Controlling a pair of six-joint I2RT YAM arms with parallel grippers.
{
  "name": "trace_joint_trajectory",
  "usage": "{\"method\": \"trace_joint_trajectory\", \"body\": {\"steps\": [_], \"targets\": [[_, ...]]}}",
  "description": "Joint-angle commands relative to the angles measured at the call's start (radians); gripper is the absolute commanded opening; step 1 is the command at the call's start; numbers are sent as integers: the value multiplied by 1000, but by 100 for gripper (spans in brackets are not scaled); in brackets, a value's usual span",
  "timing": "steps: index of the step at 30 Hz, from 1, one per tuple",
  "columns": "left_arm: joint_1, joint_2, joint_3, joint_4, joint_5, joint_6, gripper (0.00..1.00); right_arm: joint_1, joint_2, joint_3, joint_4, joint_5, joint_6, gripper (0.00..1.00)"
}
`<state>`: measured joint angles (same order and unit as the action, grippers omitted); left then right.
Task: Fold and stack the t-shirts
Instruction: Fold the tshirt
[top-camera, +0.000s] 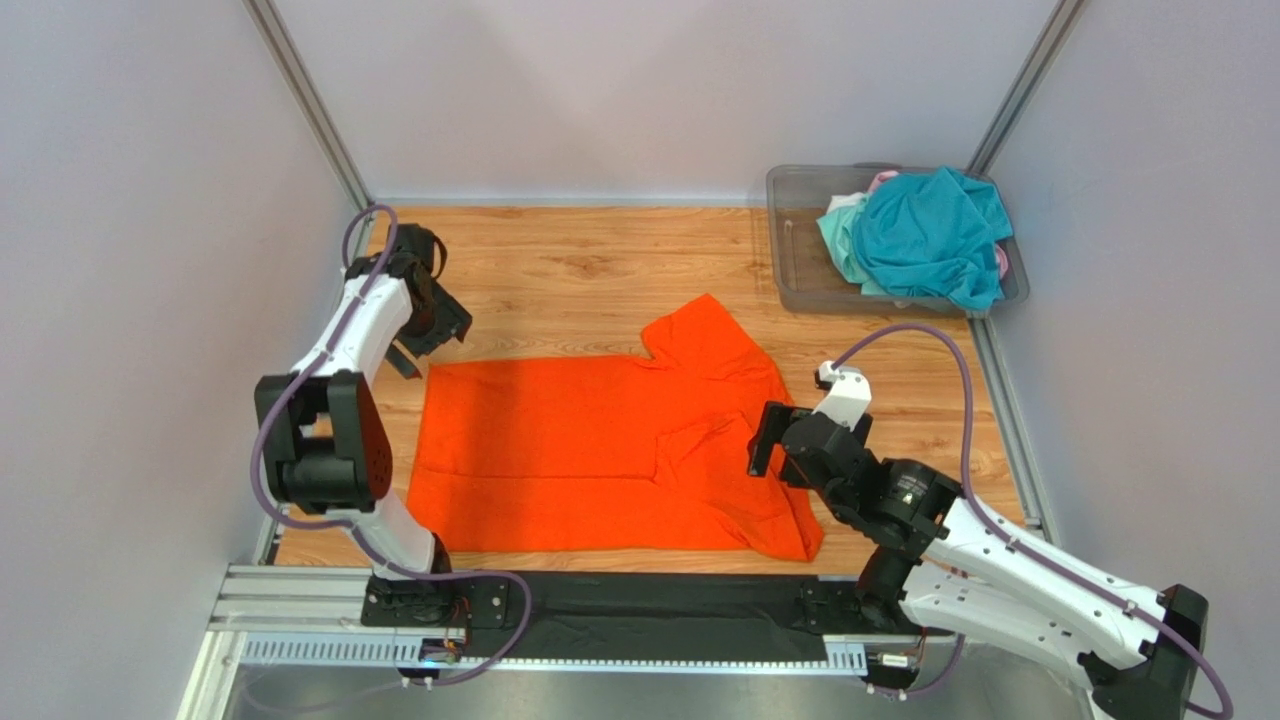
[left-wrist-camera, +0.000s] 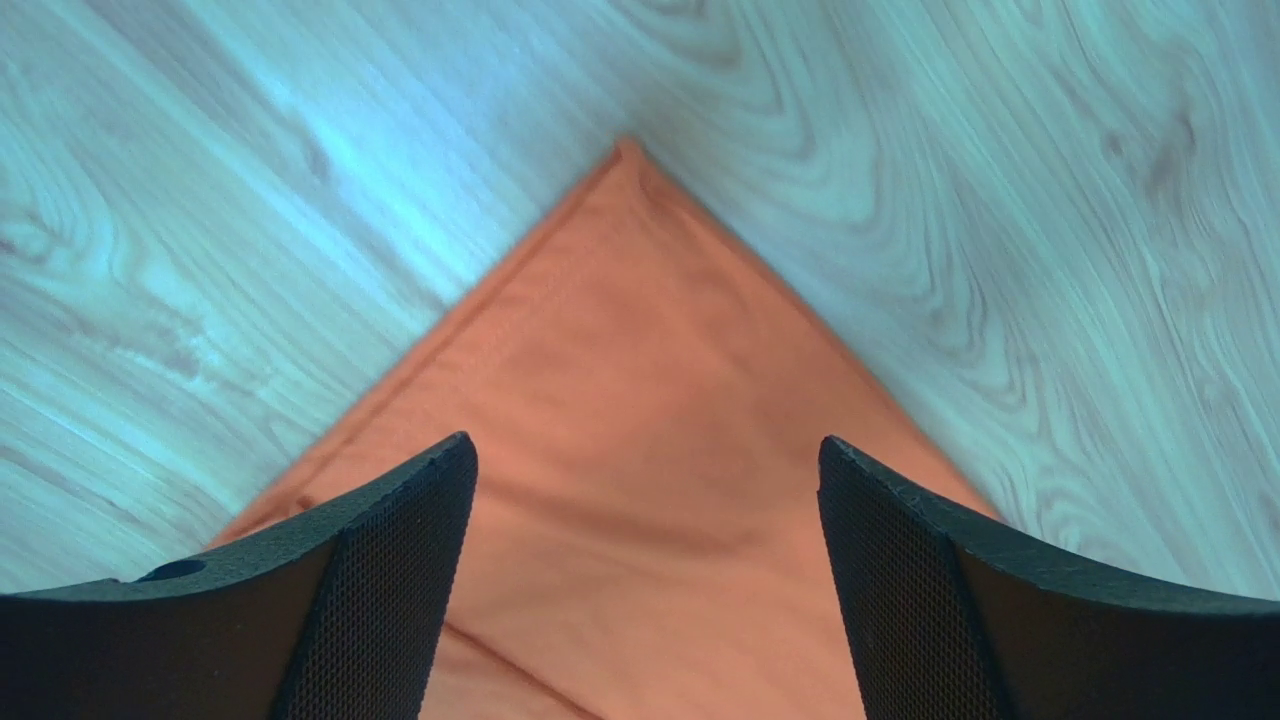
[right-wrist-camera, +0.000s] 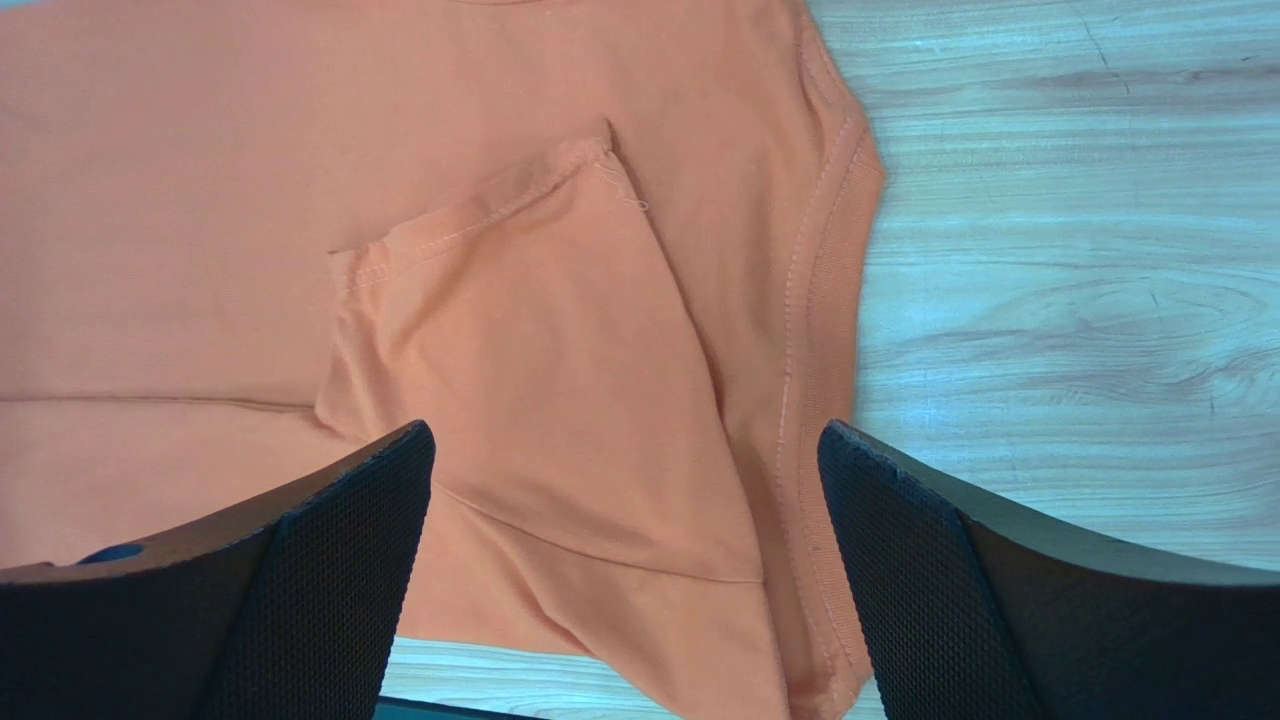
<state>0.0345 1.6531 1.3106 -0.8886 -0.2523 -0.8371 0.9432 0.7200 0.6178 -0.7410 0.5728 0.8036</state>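
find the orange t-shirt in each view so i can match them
Top external: orange t-shirt spread flat at centre.
Left wrist: only one shirt corner, centre, pointing up.
Right wrist: fills the left and centre, sleeve folded over it.
Shared landmark: the wooden tabletop bordering the shirt.

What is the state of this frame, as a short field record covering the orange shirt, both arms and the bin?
orange t-shirt: spread flat on the wooden table, near sleeve folded in over the body, far sleeve sticking out
left fingers: open, above a corner of the shirt
right fingers: open, above the folded-in sleeve
bin: clear grey plastic, far right corner of the table
teal t-shirt: crumpled, on top of the pile in the bin
folded stack: none in view
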Motion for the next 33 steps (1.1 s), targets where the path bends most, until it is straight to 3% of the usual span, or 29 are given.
{"method": "trace_joint_trajectory", "body": {"steps": [1,4,8,12,25,29,31,32,33], "targets": [[33,82,116,-26,-30,52,90,-20,-11,-10,46,-17,-53,100],[39,174,186,-38,-74,81,88,-32,-13,-26,60,-42,-72,100],[53,307,260,-62,-62,78,70,-46,-22,-64,66,-44,-73,100],[53,378,303,-62,-25,81,65,-57,-22,-67,71,-54,-81,100],[54,470,302,-53,-93,49,49,-64,-8,-78,88,-74,-87,100],[56,464,268,-55,-81,43,31,-66,-13,-79,88,-71,-89,100],[54,447,250,-53,-74,36,18,-66,-14,-81,88,-68,-89,100],[54,444,242,-53,-70,36,1,-67,-14,-82,86,-67,-90,100],[56,438,224,-53,-62,35,0,-67,-16,-82,88,-67,-90,100]]}}
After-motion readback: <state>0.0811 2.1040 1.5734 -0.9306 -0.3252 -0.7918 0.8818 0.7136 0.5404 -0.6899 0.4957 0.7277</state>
